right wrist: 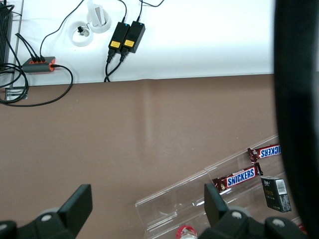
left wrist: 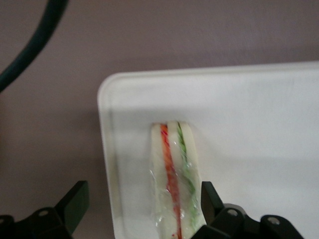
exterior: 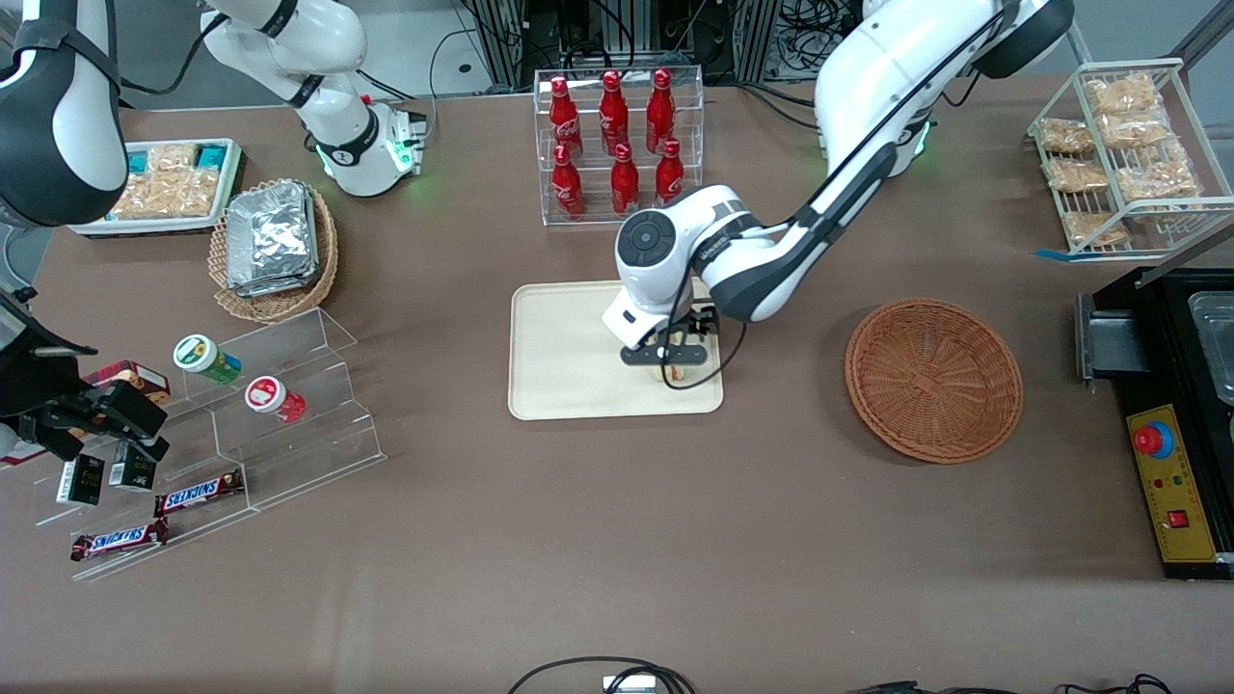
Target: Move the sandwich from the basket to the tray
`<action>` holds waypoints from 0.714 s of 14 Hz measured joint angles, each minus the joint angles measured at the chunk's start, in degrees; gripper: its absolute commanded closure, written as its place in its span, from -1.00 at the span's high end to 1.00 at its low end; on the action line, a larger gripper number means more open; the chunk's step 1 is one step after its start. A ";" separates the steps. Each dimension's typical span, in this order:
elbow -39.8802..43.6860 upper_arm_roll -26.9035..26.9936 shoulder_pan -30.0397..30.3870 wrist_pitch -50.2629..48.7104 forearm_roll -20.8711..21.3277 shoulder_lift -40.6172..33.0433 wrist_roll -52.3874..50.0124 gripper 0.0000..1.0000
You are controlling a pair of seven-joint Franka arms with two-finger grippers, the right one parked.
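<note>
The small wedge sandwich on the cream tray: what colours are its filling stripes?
Red and green stripes between pale bread on the sandwich, clearest in the left wrist view.

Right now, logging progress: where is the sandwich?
The sandwich lies on the tray, near its corner, between the open pincer fingers.

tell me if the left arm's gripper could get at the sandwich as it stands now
Likely yes. The gripper is already low over the tray, open, with a finger on either side of the sandwich, which stands on edge on the tray near its rim. Nothing lies between them.
</note>
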 measured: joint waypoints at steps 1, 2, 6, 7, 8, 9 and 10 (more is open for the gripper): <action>1.89 0.01 1.03 -1.82 -0.33 -0.44 -0.39 0.98; 3.92 0.03 2.23 -3.80 -0.50 -0.80 -0.54 0.98; 8.03 0.11 7.53 -10.57 -0.60 -2.62 -0.60 0.98; 8.12 0.18 8.96 -11.87 -0.59 -3.20 -0.61 0.98; 8.13 0.22 10.50 -12.89 -0.59 -3.75 -0.61 0.98; 8.15 0.26 12.12 -13.62 -0.59 -4.33 -0.58 0.98; 8.18 0.28 13.80 -14.51 -0.59 -5.08 -0.45 0.98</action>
